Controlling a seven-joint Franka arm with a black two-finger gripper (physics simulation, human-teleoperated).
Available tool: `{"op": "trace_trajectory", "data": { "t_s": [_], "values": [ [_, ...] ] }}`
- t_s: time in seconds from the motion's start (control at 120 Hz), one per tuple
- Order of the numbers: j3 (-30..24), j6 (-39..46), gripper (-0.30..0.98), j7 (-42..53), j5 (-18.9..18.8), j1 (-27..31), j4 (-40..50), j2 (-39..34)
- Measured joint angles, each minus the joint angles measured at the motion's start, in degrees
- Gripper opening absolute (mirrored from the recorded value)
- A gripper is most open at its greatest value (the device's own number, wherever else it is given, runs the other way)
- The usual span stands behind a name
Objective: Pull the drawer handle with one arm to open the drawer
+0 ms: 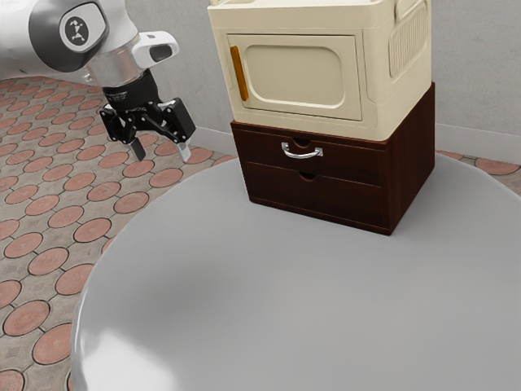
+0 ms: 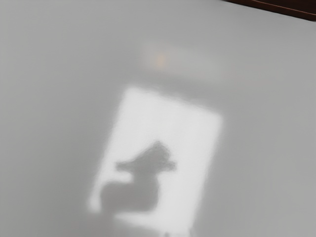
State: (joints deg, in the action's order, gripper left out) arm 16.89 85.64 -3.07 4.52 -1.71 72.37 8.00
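1. One robot arm comes in from the exterior view's far left, its black gripper hanging in the air, fingertips downward.
2. The two fingers stand apart, with a gap between their tips. The gripper is well apart from the cabinet, off to the exterior view's left.
3. The dark brown wooden cabinet stands upright on the far part of a round, glossy grey table, right of the middle in the exterior view.
4. The silver, bowed handle is fixed across the front of the upper drawer. That drawer is closed, its front in line with the lower drawer, which is closed too.
5. A cream box sits on top of the cabinet. Its front door is shut and bears an upright orange pull at the exterior view's left.
6. The wrist view takes in the tabletop, with a bright patch holding a dark shape, and the cabinet's lower edge.
7. Reddish round tiles cover the floor, and a grey wall rises at the far side.
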Motion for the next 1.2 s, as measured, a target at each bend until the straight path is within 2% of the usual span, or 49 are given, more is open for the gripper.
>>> {"op": "trace_trajectory", "data": {
  "t_s": [0.3,0.5,0.667,0.783,0.892,1.05,1.117,1.2],
  "values": [
    [0.7,-0.3,0.69,0.1,0.9,0.0,0.1,-0.2],
    [0.7,-1.7,0.69,3.5,0.7,0.1,-6.7,-3.2],
    [-1.1,-2.2,0.69,16.0,2.1,-0.6,-8.9,-4.1],
    [-1.0,-3.1,0.68,26.4,6.4,-1.2,-7.7,-4.8],
    [-2.8,-3.6,0.66,33.3,5.2,0.4,-7.6,-2.6],
    [-3.9,-3.1,0.66,41.9,3.7,-0.8,-7.2,-0.3],
    [-4.5,-0.5,0.67,46.3,3.1,-0.7,-3.9,-0.9],
    [-5.3,5.5,0.67,52.3,3.2,-0.7,5.0,-5.0]
  ]
}}
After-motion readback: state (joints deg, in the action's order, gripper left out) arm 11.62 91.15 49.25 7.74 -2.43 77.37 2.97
